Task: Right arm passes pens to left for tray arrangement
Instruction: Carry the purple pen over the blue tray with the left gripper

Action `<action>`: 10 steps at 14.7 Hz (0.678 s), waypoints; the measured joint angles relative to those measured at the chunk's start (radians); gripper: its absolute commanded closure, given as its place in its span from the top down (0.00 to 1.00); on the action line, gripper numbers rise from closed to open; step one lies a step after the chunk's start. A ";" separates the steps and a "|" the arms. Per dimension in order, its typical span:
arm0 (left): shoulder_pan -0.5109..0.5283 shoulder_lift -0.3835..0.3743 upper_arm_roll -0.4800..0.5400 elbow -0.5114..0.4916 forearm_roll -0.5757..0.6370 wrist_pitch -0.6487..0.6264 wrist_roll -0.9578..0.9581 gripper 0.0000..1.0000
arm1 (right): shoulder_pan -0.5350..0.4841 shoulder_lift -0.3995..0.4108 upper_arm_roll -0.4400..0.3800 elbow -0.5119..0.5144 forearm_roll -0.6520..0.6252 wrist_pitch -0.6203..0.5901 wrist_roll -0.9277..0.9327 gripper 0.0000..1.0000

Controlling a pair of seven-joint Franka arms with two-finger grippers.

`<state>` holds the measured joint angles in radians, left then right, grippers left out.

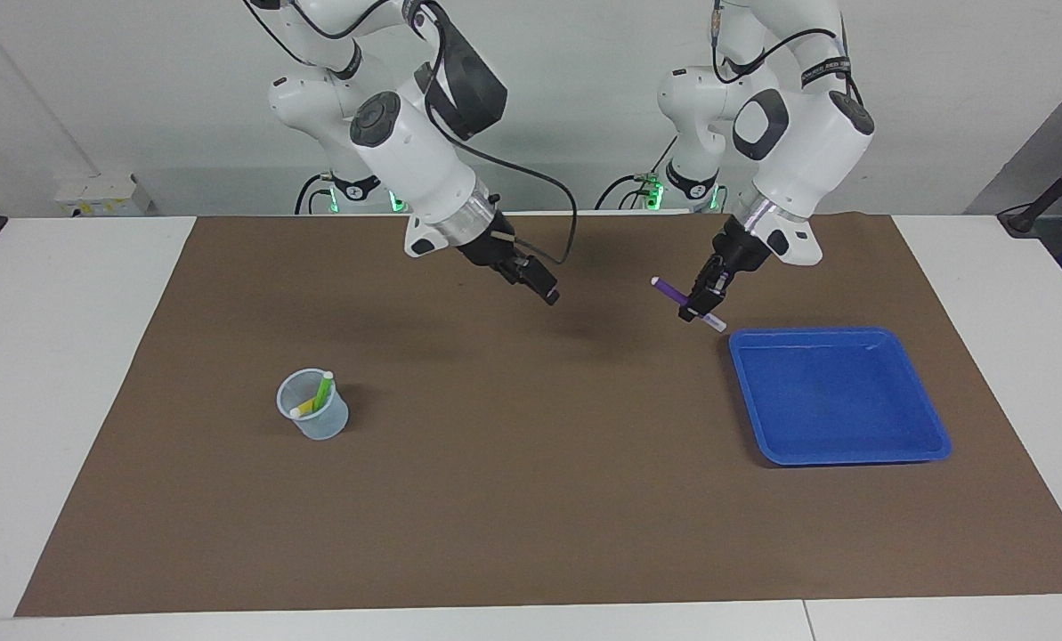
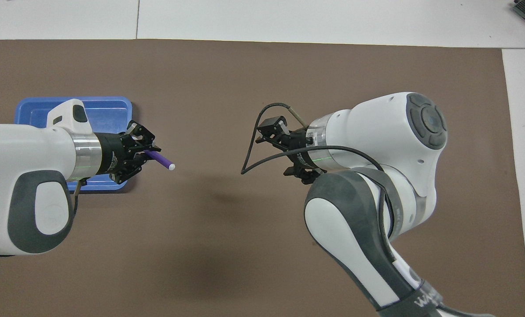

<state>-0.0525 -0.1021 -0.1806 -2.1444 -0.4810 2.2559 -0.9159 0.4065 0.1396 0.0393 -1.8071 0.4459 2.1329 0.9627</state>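
Observation:
My left gripper (image 1: 704, 298) is shut on the purple pen (image 1: 668, 288) and holds it in the air over the mat, beside the blue tray's (image 1: 838, 396) corner nearest the robots. The pen sticks out of both sides of the fingers. In the overhead view the left gripper (image 2: 145, 152) holds the purple pen (image 2: 161, 159) with its whitish end pointing toward the right gripper (image 2: 277, 149); the tray (image 2: 104, 108) lies partly under the left arm. My right gripper (image 1: 544, 287) is empty, up over the mat's middle. The green pen (image 1: 324, 390) and yellow pen (image 1: 304, 409) stand in a cup.
The small translucent pale-blue cup (image 1: 312, 417) stands on the brown mat (image 1: 531, 499) toward the right arm's end; the right arm hides it in the overhead view. The tray holds nothing. White table surrounds the mat.

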 measured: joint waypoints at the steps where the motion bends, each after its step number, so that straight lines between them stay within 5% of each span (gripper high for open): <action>1: 0.022 -0.006 0.001 -0.016 0.002 -0.003 0.071 0.00 | -0.019 -0.010 0.000 -0.016 -0.095 -0.027 -0.048 1.00; 4: 0.079 -0.026 0.003 -0.058 0.078 -0.009 0.256 0.00 | -0.090 -0.033 -0.001 -0.034 -0.335 -0.116 -0.255 0.99; 7: 0.133 -0.029 0.003 -0.068 0.244 -0.017 0.465 0.00 | -0.220 -0.044 -0.005 -0.041 -0.408 -0.141 -0.604 0.95; 10: 0.214 -0.027 0.004 -0.074 0.281 -0.017 0.736 0.00 | -0.293 -0.045 -0.007 -0.050 -0.576 -0.140 -0.830 0.91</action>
<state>0.1617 -0.1287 -0.1764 -2.2183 -0.1998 2.2387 -0.1794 0.1133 0.0950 0.0323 -1.8575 -0.1301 1.9929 0.1331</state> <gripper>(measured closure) 0.824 0.066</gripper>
